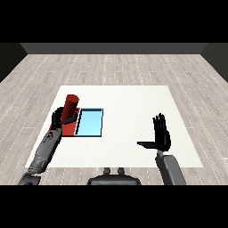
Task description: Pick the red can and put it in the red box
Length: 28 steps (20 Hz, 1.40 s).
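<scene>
The task looks close to finished. The left hand (59,117) has its fingers curled round the lower part of the red can (70,107), which stands nearly upright with a slight lean and rises well above the hand. Directly beneath and just beyond the hand lies the red tray (70,128), so the can is already over its target, with the carry across the white surface (129,102) apparently done. What the view does not settle is whether the can's base is resting on the tray floor or hanging a little above it; the fingers and the can's own body hide the contact, so it is probably at or very near the bottom. Touching the red tray on the side away from the left hand is the light blue tray (90,122), which holds nothing visible. The right hand (161,136) is well apart from both trays, raised with its fingers straight and spread upward and its thumb stuck out sideways toward the trays, holding nothing. Judging from this, 2 small steps remain: settle the can fully into the red tray if it is not down yet, then uncurl the fingers and draw the left hand clear without tipping the can.
</scene>
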{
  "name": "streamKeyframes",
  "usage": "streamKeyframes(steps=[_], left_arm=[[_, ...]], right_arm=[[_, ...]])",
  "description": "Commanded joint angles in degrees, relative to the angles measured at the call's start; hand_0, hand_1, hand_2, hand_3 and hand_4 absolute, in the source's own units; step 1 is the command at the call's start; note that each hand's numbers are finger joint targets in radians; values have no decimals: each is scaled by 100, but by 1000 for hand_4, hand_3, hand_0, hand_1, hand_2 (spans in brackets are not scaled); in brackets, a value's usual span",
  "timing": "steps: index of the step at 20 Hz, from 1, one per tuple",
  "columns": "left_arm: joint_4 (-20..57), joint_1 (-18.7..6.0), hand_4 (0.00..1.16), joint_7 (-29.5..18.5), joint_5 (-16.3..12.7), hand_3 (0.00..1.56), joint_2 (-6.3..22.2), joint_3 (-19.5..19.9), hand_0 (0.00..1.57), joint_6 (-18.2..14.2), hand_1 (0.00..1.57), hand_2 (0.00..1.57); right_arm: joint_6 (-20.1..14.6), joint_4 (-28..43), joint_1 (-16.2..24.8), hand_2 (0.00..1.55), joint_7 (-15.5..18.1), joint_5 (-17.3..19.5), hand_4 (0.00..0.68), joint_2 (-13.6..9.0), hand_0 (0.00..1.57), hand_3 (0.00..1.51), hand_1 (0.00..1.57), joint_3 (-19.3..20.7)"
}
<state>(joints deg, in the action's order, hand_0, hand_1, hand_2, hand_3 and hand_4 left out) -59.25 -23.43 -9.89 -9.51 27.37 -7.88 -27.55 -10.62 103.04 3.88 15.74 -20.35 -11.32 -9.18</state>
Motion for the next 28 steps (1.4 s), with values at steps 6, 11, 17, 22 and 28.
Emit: streamKeyframes(steps=[6,11,17,22,28], left_arm=[[3055,-765,972,607,545,1363,544,108,1509,356,1509,1426],[4361,-1289,719,664,895,0,191,-34,0,316,0,0],[5035,-1250,642,94,970,499,110,-54,258,1165,258,572],[5593,-1775,0,640,1218,0,20,-162,0,993,0,0],[4338,-1738,0,-1264,-485,0,119,1498,0,1553,0,0]], right_arm=[[120,-499,-327,0,234,-51,0,134,0,0,0,148],[136,-1055,-448,0,461,146,0,203,0,0,0,128],[162,-1470,-951,0,517,80,0,194,0,0,0,400],[325,-1365,-728,0,607,-64,0,152,0,0,0,518],[543,-1485,-778,0,724,-48,0,168,0,0,0,393]])
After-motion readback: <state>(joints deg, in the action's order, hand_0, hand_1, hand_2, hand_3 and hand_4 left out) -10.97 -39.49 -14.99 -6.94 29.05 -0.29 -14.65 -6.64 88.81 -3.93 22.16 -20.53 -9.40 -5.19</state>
